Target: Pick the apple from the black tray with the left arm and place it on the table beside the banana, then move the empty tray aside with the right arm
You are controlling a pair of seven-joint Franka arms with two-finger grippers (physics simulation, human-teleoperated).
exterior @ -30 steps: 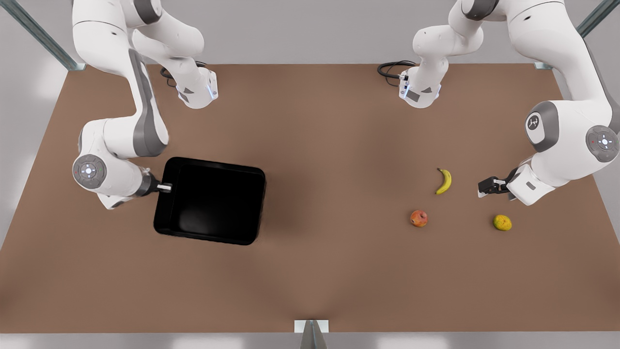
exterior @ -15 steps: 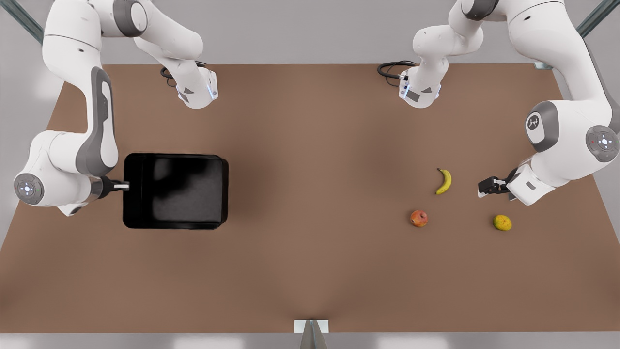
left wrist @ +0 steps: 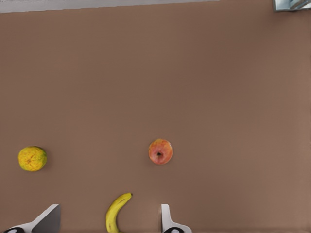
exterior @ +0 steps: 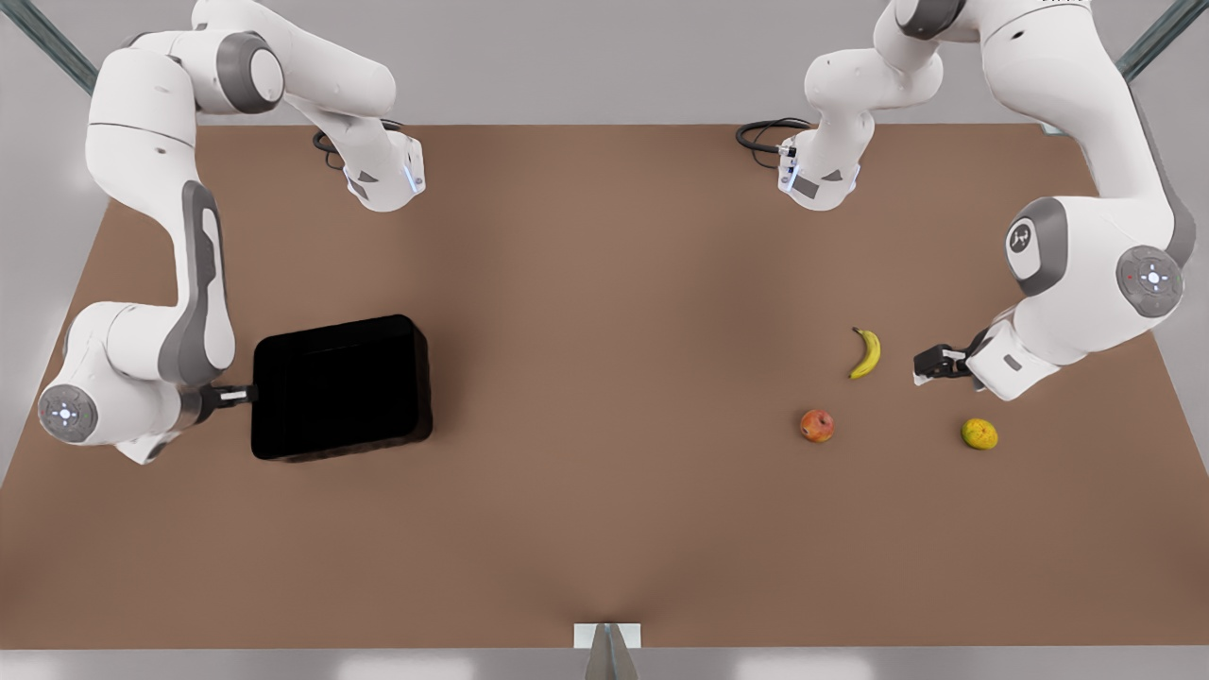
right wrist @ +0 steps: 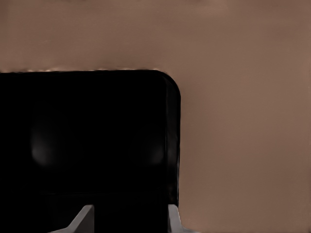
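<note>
The apple (exterior: 817, 425) lies at the banana's (exterior: 866, 353) 7 o'clock; our right gripper (exterior: 238, 396) holds the tray's (exterior: 340, 389) rim, our left gripper (exterior: 930, 364) wide and empty.

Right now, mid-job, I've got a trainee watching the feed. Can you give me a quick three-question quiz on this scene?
1. True or false: the apple lies inside the black tray.
2. Which hand grips the tray's rim: (a) the left hand, (b) the right hand?
3. Fill in: the fruit nearest the left hand on the table is the ____.

Key
1. False. The apple sits on the table near the banana, and the tray holds nothing.
2. (b). The left hand is open beside the banana.
3. Banana. The yellow-green fruit lies a little farther off.
</note>
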